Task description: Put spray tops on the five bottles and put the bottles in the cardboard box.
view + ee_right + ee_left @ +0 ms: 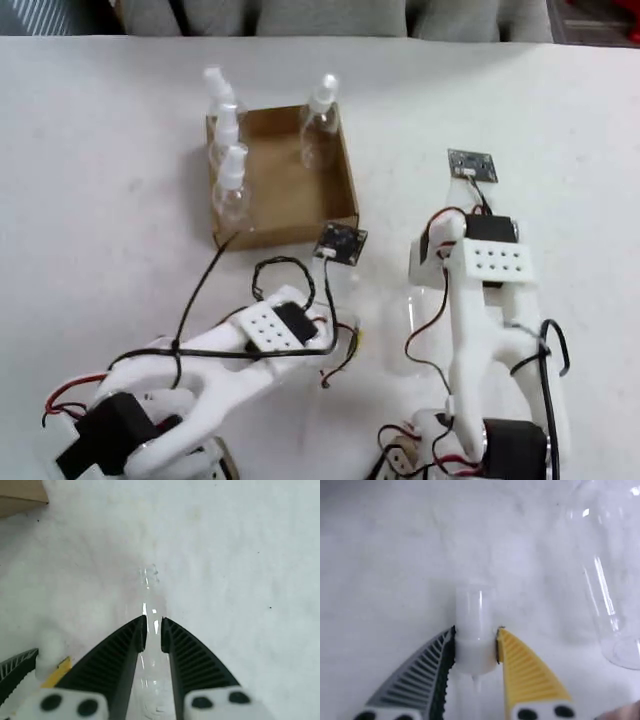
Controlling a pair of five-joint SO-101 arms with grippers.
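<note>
The left tool [475, 631] clamps a spray top [476, 607], the right tool [153, 621] a clear bottle [149, 582] on the white worktop [240, 555].

White matte tabletop [100, 150] under left gripper [475, 630], soft even light. Grey cushioned furn. [330, 15] well beyond it, past table's far edge; red obj. [600, 10] beside that.

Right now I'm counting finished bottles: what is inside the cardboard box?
Four clear bottles with spray tops stand in the cardboard box, three along one side wall and one by the opposite wall. The farthest bottle's base is hidden behind its neighbours.
</note>
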